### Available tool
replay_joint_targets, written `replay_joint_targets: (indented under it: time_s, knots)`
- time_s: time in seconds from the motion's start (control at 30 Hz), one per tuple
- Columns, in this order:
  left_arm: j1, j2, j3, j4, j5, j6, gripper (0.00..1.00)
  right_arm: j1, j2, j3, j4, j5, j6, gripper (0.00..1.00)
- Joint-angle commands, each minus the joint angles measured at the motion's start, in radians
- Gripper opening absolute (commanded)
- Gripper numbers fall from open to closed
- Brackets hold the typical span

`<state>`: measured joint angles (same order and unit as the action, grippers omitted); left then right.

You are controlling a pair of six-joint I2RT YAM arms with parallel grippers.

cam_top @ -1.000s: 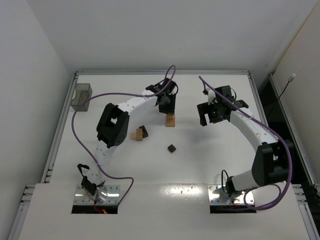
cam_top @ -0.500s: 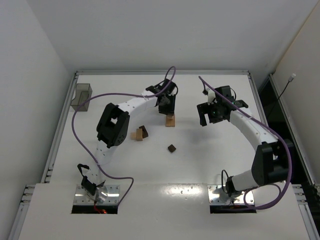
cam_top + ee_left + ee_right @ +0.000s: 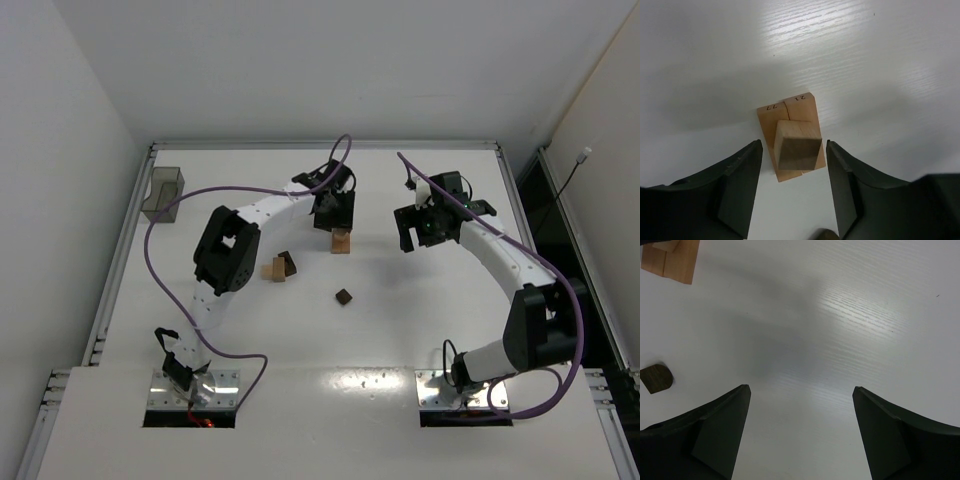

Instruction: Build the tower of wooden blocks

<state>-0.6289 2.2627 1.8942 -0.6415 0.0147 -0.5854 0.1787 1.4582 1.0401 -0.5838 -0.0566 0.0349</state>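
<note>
Left hand (image 3: 793, 146) open, straddling the wood block tower (image 3: 788, 116) without touching; right hand (image 3: 800, 395) open above worktop (image 3: 865, 315).

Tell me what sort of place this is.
Probably a robotics lab test cell: a white table boxed in by plain walls, two cabled arms bolted at its near edge, and a small wood block tower.

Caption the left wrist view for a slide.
Open left pincer over a tan cube stacked on two numbered blocks.
</note>
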Motion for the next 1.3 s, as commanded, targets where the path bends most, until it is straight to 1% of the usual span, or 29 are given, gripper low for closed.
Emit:
replay_joint_targets:
  time_s: [0.0, 0.07, 0.1, 0.27, 0.4, 0.5, 0.53, 0.57, 0.6, 0.63, 0.67, 0.7, 0.73, 0.77, 0.8, 0.83, 0.87, 0.9, 0.93, 0.97, 1.0, 1.03, 1.07, 1.1, 1.13, 1.17, 1.23, 1.27]
  knots:
    - [-0.012, 0.024, -0.004, 0.008, 0.004, -0.008, 0.52, -0.004, 0.004, 0.029, 0.027, -0.015, 0.014, 0.80]
    - [-0.012, 0.015, -0.004, 0.017, 0.013, -0.008, 0.60, -0.004, 0.004, 0.029, 0.027, -0.015, 0.014, 0.80]
    - [-0.012, 0.015, -0.004, 0.017, 0.013, -0.008, 0.61, -0.004, 0.004, 0.029, 0.027, -0.015, 0.014, 0.80]
    - [-0.012, -0.021, 0.022, 0.036, 0.013, -0.008, 0.62, -0.004, -0.007, 0.020, 0.027, -0.006, 0.014, 0.80]
    - [-0.025, -0.095, 0.104, 0.036, 0.013, 0.022, 0.64, -0.004, -0.030, 0.000, 0.027, 0.026, 0.014, 0.80]
    - [-0.046, -0.184, 0.114, 0.036, 0.013, 0.050, 0.65, -0.004, -0.044, -0.022, 0.038, 0.035, -0.006, 0.80]
    - [-0.046, -0.208, 0.102, 0.036, 0.001, 0.050, 0.67, -0.004, -0.068, -0.034, 0.038, 0.035, -0.019, 0.80]
    - [-0.046, -0.265, 0.086, 0.036, -0.013, 0.050, 0.67, 0.008, -0.079, -0.047, 0.050, 0.035, -0.036, 0.79]
    - [-0.046, -0.296, 0.068, 0.025, -0.036, 0.050, 0.65, 0.022, -0.093, -0.048, 0.050, 0.044, -0.074, 0.78]
    - [-0.029, -0.328, 0.016, 0.025, -0.082, 0.050, 0.57, 0.022, -0.129, -0.072, 0.080, 0.032, -0.096, 0.78]
    - [-0.017, -0.360, -0.013, 0.025, -0.094, 0.050, 0.56, 0.031, -0.148, -0.072, 0.081, 0.015, -0.124, 0.78]
    - [0.001, -0.429, -0.044, 0.025, -0.105, 0.041, 0.56, 0.041, -0.169, -0.072, 0.094, -0.018, -0.194, 0.78]
    - [0.021, -0.463, -0.110, 0.025, -0.122, 0.041, 0.56, 0.060, -0.188, -0.072, 0.095, -0.046, -0.232, 0.78]
    - [0.067, -0.498, -0.142, 0.025, -0.131, 0.041, 0.56, 0.071, -0.206, -0.072, 0.095, -0.086, -0.275, 0.79]
    - [0.096, -0.532, -0.177, 0.025, -0.131, 0.041, 0.56, 0.080, -0.244, -0.063, 0.069, -0.201, -0.376, 0.80]
    - [0.130, -0.587, -0.249, 0.016, -0.118, 0.041, 0.56, 0.105, -0.262, -0.063, 0.068, -0.247, -0.410, 0.80]
    - [0.167, -0.610, -0.286, 0.006, -0.086, 0.041, 0.57, 0.125, -0.275, -0.054, 0.068, -0.318, -0.437, 0.80]
    - [0.246, -0.633, -0.328, 0.006, -0.062, 0.050, 0.59, 0.148, -0.285, -0.054, 0.068, -0.353, -0.464, 0.80]
    - [0.288, -0.650, -0.364, -0.003, -0.036, 0.050, 0.62, 0.174, -0.285, -0.037, 0.068, -0.380, -0.515, 0.80]
    - [0.331, -0.675, -0.426, -0.003, -0.022, 0.050, 0.67, 0.241, -0.270, -0.025, 0.058, -0.406, -0.535, 0.80]
    - [0.427, -0.684, -0.457, -0.013, 0.003, 0.050, 0.67, 0.278, -0.254, 0.003, 0.058, -0.416, -0.552, 0.80]
    - [0.475, -0.684, -0.481, -0.014, 0.031, 0.050, 0.67, 0.316, -0.233, 0.020, 0.047, -0.425, -0.599, 0.80]
    - [0.523, -0.684, -0.510, -0.014, 0.077, 0.050, 0.69, 0.390, -0.181, 0.038, 0.047, -0.434, -0.618, 0.78]
    - [0.605, -0.684, -0.524, -0.014, 0.102, 0.050, 0.71, 0.425, -0.153, 0.070, 0.047, -0.449, -0.633, 0.78]
    - [0.642, -0.684, -0.524, -0.014, 0.120, 0.050, 0.73, 0.459, -0.122, 0.089, 0.059, -0.459, -0.670, 0.77]
    - [0.673, -0.669, -0.524, -0.026, 0.146, 0.061, 0.77, 0.522, -0.092, 0.106, 0.068, -0.459, -0.688, 0.77]
    - [0.747, -0.640, -0.524, -0.038, 0.183, 0.085, 0.81, 0.574, 0.014, 0.170, 0.096, -0.469, -0.719, 0.76]
    - [0.768, -0.640, -0.524, -0.038, 0.197, 0.104, 0.85, 0.611, 0.051, 0.195, 0.096, -0.486, -0.733, 0.74]
